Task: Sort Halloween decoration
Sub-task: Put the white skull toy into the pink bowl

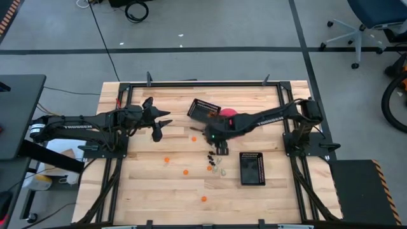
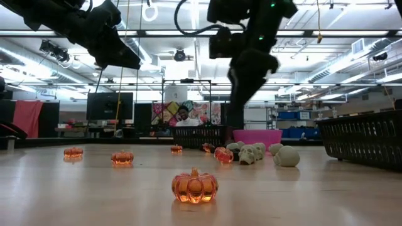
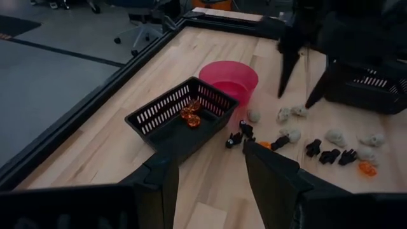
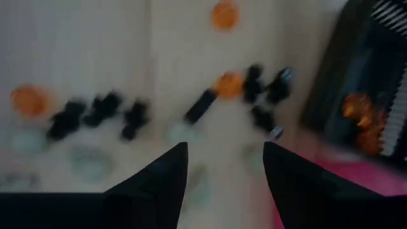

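Note:
Tiny trinkets lie scattered on the wooden table: orange pumpkins (image 1: 186, 172) (image 2: 195, 186), black pieces (image 1: 210, 156) (image 3: 324, 154) and pale skulls (image 1: 219, 170) (image 2: 251, 152). Three orange pumpkins (image 3: 189, 114) lie inside the far black mesh basket (image 1: 205, 109). My right gripper (image 1: 220, 149) (image 4: 222, 168) hangs open above the cluster of black and pale trinkets, fingers pointing down, holding nothing. My left gripper (image 1: 158, 127) (image 3: 210, 184) is open and empty, raised over the table's left half, facing the basket.
A round pink bowl (image 1: 227, 113) (image 3: 229, 79) stands beside the far basket. A second black mesh basket (image 1: 252, 168) (image 2: 364, 141) sits toward the near right. Bare wood shows on the table's left and near parts. A person shows in the room behind the table.

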You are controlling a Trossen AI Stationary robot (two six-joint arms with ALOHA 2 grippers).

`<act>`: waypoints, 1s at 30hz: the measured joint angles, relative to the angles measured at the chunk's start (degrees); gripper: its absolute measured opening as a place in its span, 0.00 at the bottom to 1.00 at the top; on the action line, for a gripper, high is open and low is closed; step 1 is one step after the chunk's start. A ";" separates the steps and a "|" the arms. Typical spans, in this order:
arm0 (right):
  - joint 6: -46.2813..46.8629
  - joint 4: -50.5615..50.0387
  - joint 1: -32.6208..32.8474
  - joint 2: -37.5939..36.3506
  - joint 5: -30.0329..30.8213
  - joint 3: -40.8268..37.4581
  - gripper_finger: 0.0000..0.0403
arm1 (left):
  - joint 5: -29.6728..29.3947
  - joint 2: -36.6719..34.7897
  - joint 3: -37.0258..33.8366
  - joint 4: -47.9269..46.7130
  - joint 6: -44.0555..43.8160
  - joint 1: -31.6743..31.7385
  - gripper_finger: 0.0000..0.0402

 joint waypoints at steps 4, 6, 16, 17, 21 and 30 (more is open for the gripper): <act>3.94 -4.00 0.31 0.00 0.29 -1.30 0.52 | 0.00 0.00 0.00 -0.85 -0.01 0.00 0.39; 4.90 -2.61 0.25 0.02 -0.14 -3.26 0.52 | 0.00 0.00 0.00 -0.83 0.02 0.00 0.39; 6.02 6.73 0.33 0.02 -2.57 -9.47 0.52 | 0.00 0.00 0.00 -0.81 -0.02 0.00 0.39; 6.01 8.12 0.37 0.02 -2.55 -10.33 0.52 | 0.00 0.00 0.00 -0.80 -0.04 0.00 0.39; 6.52 11.53 -0.04 0.07 -2.63 -13.53 0.52 | 0.00 0.00 0.00 -0.86 -0.15 0.00 0.39; 7.21 15.95 -0.72 -0.02 -3.01 -17.54 0.51 | 0.00 0.00 0.00 -2.00 -0.20 0.00 0.39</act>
